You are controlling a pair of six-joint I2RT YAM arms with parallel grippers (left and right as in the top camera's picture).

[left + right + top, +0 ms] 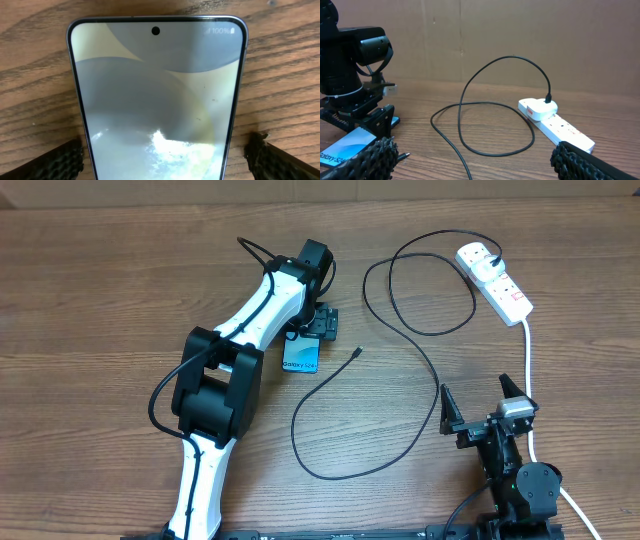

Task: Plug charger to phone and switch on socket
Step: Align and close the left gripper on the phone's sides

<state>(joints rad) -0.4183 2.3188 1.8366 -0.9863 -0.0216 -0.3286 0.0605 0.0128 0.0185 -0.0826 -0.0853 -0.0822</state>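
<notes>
The phone (pixel 300 357) lies flat on the wooden table, screen up, and fills the left wrist view (pixel 160 100). My left gripper (pixel 321 324) hovers over its top end, open, one finger on each side of the phone (pixel 160 170); neither finger clamps it. The charger is a thin black cable (pixel 432 372) looping across the table. Its connector tip (pixel 357 351) lies loose just right of the phone (pixel 402 156). Its white plug (pixel 497 260) sits in the white socket (pixel 497 282) at the far right (pixel 560 125). My right gripper (pixel 480 402) stands open near the front edge, holding nothing (pixel 480 165).
The socket's thick white lead (pixel 528 370) runs down the right side, past my right gripper. The cable's loops (pixel 465 105) lie between the phone and the socket. A cardboard wall backs the table.
</notes>
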